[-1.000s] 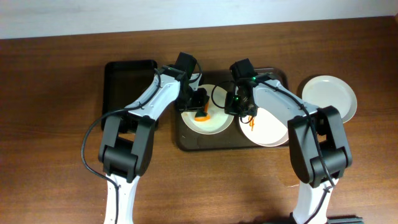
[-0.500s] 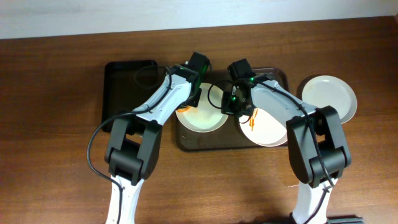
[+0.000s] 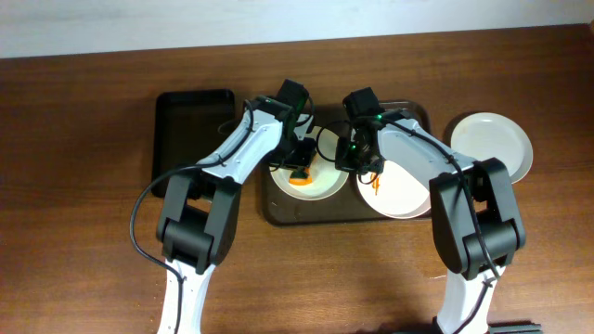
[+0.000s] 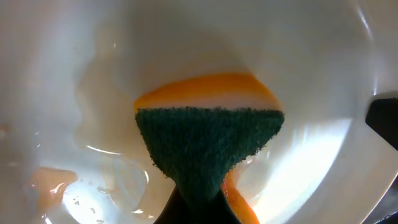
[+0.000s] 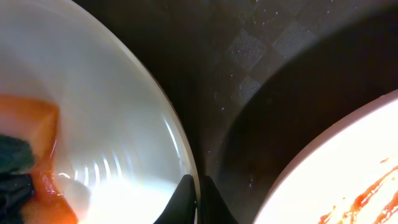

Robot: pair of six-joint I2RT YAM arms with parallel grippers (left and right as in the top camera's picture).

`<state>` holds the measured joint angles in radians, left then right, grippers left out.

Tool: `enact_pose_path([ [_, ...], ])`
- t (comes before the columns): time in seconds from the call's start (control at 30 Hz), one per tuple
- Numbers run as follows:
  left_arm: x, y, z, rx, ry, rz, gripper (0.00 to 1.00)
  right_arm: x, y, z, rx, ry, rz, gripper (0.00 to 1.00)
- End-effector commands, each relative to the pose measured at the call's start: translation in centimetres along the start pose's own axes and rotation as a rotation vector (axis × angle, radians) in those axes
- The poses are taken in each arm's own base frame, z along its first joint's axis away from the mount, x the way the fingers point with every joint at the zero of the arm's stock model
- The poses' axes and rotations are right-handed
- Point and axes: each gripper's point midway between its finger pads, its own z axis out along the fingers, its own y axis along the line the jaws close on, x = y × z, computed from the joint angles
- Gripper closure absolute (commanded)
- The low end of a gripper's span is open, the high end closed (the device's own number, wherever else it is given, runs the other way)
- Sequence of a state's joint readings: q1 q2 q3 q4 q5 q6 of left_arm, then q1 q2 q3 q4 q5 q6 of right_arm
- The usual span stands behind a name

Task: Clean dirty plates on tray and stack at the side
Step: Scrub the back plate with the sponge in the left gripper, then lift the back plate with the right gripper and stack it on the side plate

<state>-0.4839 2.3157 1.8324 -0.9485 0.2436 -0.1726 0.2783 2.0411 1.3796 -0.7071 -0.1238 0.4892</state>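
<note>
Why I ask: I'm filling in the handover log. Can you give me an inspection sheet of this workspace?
Surface: wooden table, no spills seen.
Job's things: brown tray holds the left plate, wet with orange smears, and the right plate with red sauce streaks; a clean plate sits on the table at the right.
Clutter: black tray at the left.
Grippers: left gripper shut on the sponge, orange face against the left plate; right gripper pinching that plate's rim.
Cables: black cable loops beside the left arm.
Surroundings: pale wall behind the table.
</note>
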Motion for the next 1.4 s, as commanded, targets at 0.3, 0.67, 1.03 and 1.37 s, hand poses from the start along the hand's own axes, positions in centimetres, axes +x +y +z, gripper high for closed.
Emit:
enact_pose_path([
  [0.3, -0.9, 13.5, -5.6, -0.878, -0.115, -0.113, 1.00, 0.6, -2.6, 1.3, 0.106, 0.018, 0.006, 0.96],
  [0.67, 0.1, 15.9, -15.9, -0.393, -0.257, -0.467, 1.00, 0.6, 2.6, -6.4, 0.197, -0.230, -0.188, 0.96],
  [1.03, 2.4, 18.3, -14.0, -0.356, -0.185, -0.532, 1.00, -2.0, 3.9, -21.3, 0.942, -0.897, -0.368, 0.96],
  [1.37, 2.4, 18.3, -14.0, -0.357, -0.184, -0.529, 1.00, 0.9, 7.9, -26.3, 1.099, -1.157, -0.414, 0.96],
])
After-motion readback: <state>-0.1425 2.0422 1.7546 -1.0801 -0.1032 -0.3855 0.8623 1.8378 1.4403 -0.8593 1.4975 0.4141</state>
